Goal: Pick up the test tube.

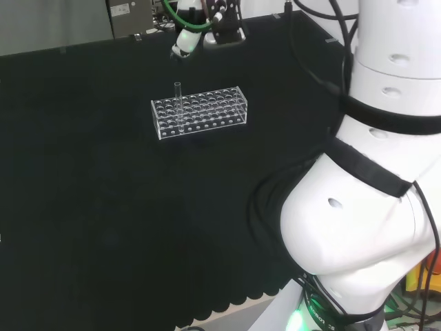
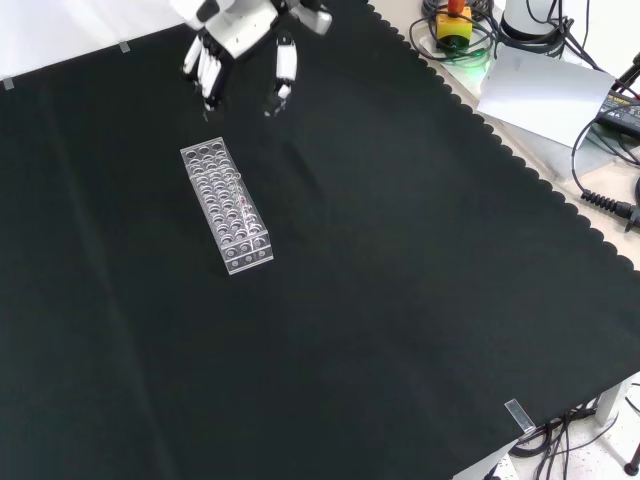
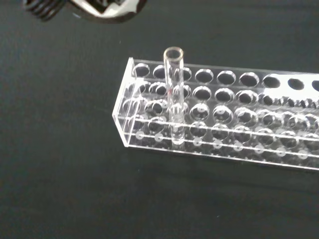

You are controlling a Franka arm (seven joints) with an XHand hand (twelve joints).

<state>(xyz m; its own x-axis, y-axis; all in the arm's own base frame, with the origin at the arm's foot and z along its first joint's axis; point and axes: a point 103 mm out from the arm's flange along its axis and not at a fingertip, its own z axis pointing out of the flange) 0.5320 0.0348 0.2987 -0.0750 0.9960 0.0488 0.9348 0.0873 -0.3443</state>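
On the black-cloth worktop [image 2: 400,300] a clear tube rack [image 1: 200,112] lies alone, many wells, all but one unfilled. Hand [image 2: 240,40] hangs above the cloth just beyond the rack's far end in the front view, fingers [image 2: 284,70] straight and spread, holding nothing (probably poised for an approach from above). Test tube [image 3: 174,94] stands upright in a well near one end of the rack, its open mouth well proud of the top plate, which leaves bare glass to pinch.
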